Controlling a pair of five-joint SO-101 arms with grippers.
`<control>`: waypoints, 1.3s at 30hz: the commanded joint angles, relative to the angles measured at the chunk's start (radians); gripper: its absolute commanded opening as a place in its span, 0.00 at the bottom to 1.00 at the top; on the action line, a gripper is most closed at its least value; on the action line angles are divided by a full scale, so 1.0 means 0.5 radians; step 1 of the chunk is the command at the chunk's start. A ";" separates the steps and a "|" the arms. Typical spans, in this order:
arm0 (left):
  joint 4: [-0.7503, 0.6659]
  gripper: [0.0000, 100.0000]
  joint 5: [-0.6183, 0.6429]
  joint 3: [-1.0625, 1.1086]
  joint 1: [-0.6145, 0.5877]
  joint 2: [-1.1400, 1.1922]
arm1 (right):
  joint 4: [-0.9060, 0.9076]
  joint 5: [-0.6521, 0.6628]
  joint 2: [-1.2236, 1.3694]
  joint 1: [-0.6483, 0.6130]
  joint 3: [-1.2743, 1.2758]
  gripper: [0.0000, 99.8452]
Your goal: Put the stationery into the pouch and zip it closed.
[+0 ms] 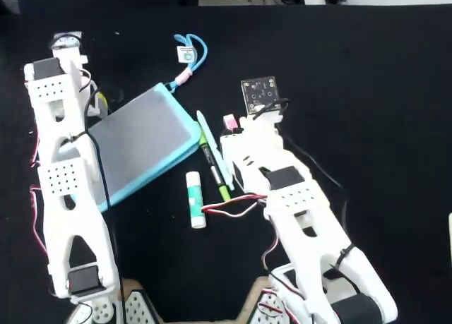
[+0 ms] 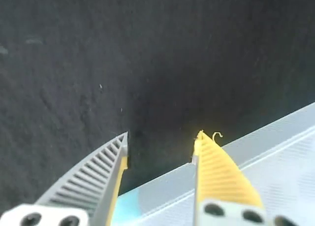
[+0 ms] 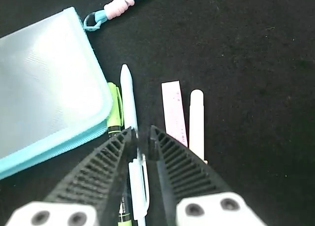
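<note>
Pens [image 1: 210,157] lie right of the pouch [image 1: 141,144] — perhaps touching; glue stick [image 1: 195,199] nearer.

Pouch [image 1: 141,140] corner hidden under left arm [image 1: 67,186].

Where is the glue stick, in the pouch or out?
Out: the glue stick lies on the table beside the pouch.

Lighting even, from overhead. Black counter [image 1: 367,126] renders dark and matte. Pale glare on pouch [image 1: 138,140] face. Soft shadow under left pincer [image 2: 162,135] tips.
</note>
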 commanded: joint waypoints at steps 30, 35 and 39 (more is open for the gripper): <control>-0.936 0.22 0.114 1.481 0.158 -1.467 | -0.031 -0.006 -0.011 0.021 -0.014 0.06; -1.025 0.22 0.157 1.269 0.336 -1.215 | -0.031 -0.006 -0.005 0.021 -0.014 0.06; -0.859 0.22 0.138 1.063 0.443 -1.010 | -0.031 -0.006 -0.005 0.021 -0.014 0.06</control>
